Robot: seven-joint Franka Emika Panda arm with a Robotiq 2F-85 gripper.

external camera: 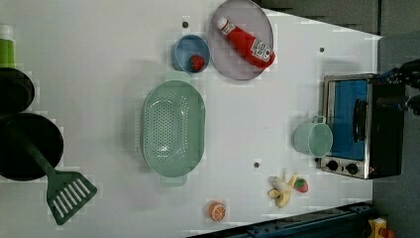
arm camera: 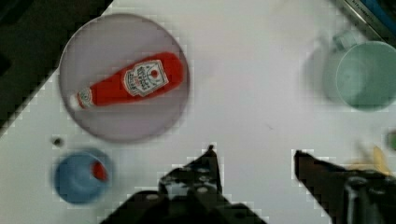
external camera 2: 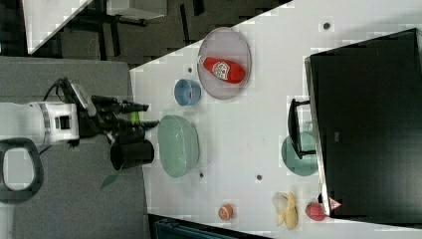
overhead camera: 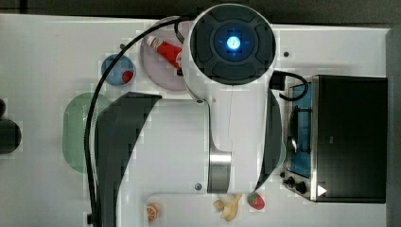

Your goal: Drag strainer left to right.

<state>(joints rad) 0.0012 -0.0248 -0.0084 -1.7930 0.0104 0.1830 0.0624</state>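
Pale green strainer [external camera: 173,130] flat on white table [external camera: 99,59], hollow side up, on the left view's left half. One end handle just below blue bowl [external camera: 190,53] holding a small red strawberry [external camera: 197,62]; apart from it by a narrow gap. To the left view's left of strainer, bare strip of table, then green slotted spatula [external camera: 64,191] and black round shapes at the table edge. To the left view's right of strainer, wide bare stretch of table up to mint cup [external camera: 313,139] just in front of toaster oven [external camera: 361,126]. Toward the left view's bottom: orange slice [external camera: 217,210], banana [external camera: 281,190] and another strawberry [external camera: 300,185], all near the table's lower edge. Grey plate [external camera: 241,39] with ketchup bottle [external camera: 246,41] lying on it, beside the blue bowl.

Gripper [arm camera: 254,161] spread wide, nothing between the fingers, bare table below it in the wrist view. In the top view, gripper [external camera 2: 147,114] high above the middle of the table, not touching the strainer.
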